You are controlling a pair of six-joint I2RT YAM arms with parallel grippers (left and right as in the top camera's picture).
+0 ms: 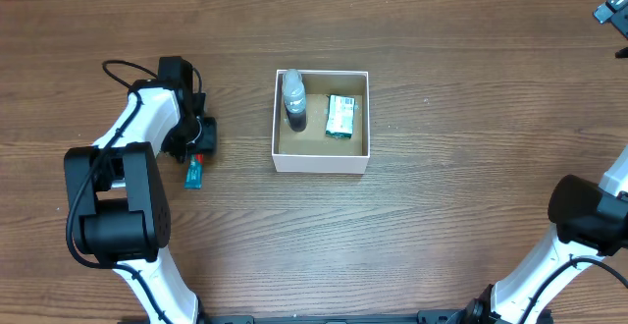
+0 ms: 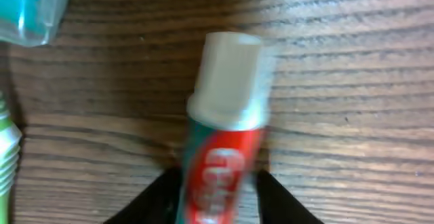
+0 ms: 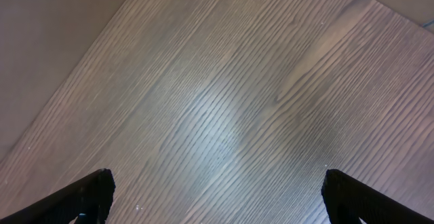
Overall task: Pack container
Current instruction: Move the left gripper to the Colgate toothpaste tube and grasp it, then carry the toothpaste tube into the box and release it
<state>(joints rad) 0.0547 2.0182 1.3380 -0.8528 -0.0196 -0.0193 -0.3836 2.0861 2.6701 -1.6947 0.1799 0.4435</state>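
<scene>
No word can be read for sure in any of the views. The tube [image 2: 220, 163] has big white letters running along a red band, but they are too blurry to make out. The green and white carton [image 1: 340, 116] in the container [image 1: 321, 162] has tiny marks on its top, and they are far too small to read from above.

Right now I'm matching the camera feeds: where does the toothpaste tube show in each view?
Overhead: toothpaste tube, teal and red, sticking out from under the left gripper, left of the container.
Left wrist: centre, white cap up, between the closing fingers.
Right wrist: not in it.
Shared landmark: the wooden table top under the tube, in overhead and left wrist.
</scene>
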